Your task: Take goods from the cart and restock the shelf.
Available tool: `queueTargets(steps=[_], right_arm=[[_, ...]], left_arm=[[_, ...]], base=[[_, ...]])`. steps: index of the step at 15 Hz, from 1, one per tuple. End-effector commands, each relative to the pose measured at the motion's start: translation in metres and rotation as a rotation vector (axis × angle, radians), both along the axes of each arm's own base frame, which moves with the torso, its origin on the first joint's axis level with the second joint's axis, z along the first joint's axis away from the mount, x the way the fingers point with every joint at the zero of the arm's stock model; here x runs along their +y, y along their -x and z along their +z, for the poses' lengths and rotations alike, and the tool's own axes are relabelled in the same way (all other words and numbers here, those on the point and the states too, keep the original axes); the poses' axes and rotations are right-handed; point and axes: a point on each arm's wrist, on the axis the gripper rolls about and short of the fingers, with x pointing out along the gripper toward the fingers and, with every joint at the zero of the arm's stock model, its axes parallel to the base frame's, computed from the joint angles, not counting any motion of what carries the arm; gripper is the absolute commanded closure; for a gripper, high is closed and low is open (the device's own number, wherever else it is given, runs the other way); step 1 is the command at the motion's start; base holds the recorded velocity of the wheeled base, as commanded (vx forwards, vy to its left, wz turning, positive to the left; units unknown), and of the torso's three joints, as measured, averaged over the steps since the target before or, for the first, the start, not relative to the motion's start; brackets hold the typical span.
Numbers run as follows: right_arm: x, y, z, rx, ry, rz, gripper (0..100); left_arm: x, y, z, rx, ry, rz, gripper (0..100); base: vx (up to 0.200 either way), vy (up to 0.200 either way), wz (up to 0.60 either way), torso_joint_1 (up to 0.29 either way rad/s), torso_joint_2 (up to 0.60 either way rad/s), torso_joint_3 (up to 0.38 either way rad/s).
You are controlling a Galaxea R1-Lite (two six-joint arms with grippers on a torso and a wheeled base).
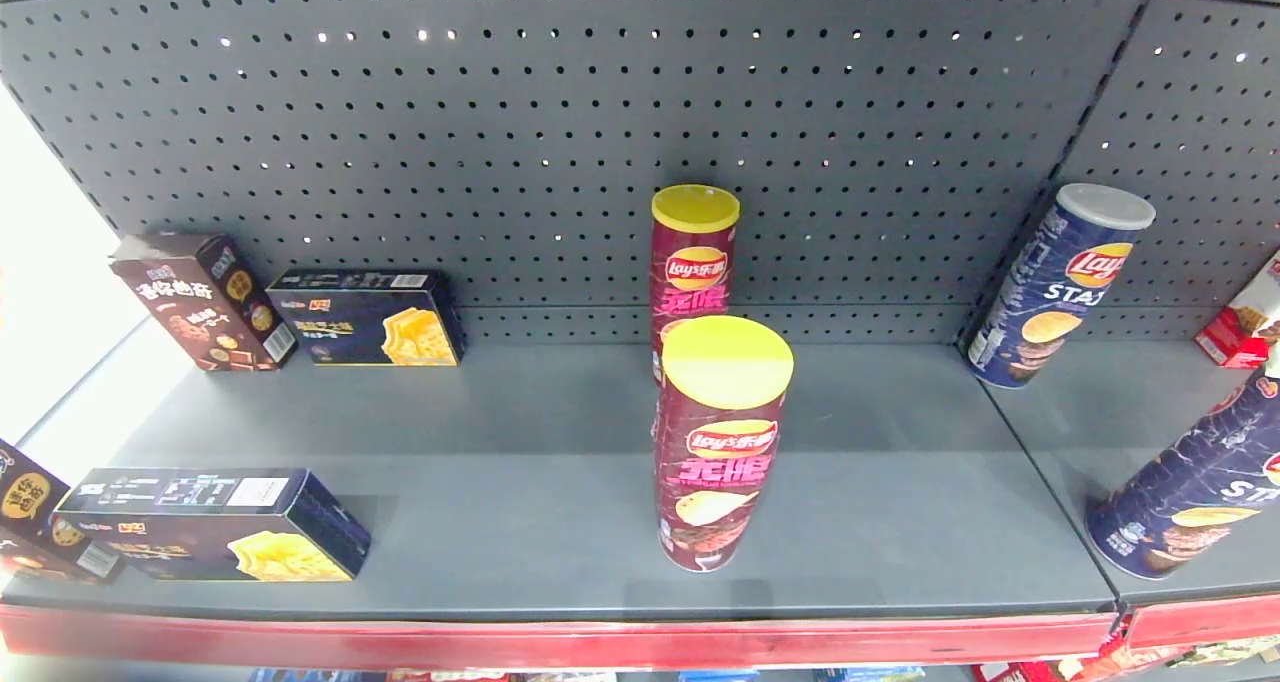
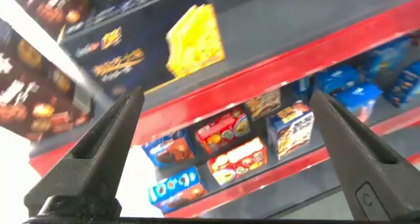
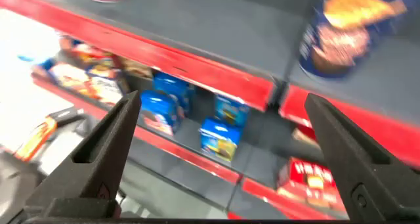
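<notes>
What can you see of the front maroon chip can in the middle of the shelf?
The front maroon can is a tall cylinder, cardboard-looking, with a printed wrap showing chips and pink lettering, capped by a flat yellow lid that looks plastic and sits closed. It stands upright on the grey shelf, about mid-width, near the front edge. A matching can stands directly behind it by the pegboard; whether they touch cannot be told. Nothing grips it.

Grey shelf [image 1: 900,482], crisp cans [image 1: 715,462] ctr/rt, boxes [image 1: 370,319] left
</notes>
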Motion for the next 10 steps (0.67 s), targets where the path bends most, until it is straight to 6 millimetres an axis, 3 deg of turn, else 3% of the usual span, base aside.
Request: queueTargets(steps=[1,3,5,7,9,10], right_arm=[[0.009,-0.011,-0.002,0.162,0.049,-0.170,0],[0.011,-0.015,-0.001,0.219,0.062,-0.295,0],[0.011,-0.009,-0.002,0.159,0.023,-0.426,0],[0.010,0.004,-0.005,0.022,-0.039,-0.495,0],[0.008,-0.002,-0.007,-0.077,-0.098,-0.624,0],[0.008,-0.002,-0.008,-0.070,-0.095,-0.588,0]], left_arm=[[-0.002,-0.006,0.000,0.074,-0.011,0.054,0],[-0.007,-0.011,0.001,0.144,-0.022,0.242,0],[-0.010,-0.006,-0.001,0.091,0.003,0.342,0],[-0.011,-0.006,-0.001,0.062,0.008,0.325,0],[-0.011,-0.007,-0.001,0.037,0.016,0.284,0],[-0.011,-0.007,-0.002,0.039,0.018,0.249,0]], base=[[0.000,0.000,0.00,0.000,0.00,0.000],[0.000,0.000,0.00,0.000,0.00,0.000],[0.000,0.000,0.00,0.000,0.00,0.000],[0.000,0.000,0.00,0.000,0.00,0.000],[0.000,0.000,0.00,0.000,0.00,0.000],[0.000,0.000,0.00,0.000,0.00,0.000]])
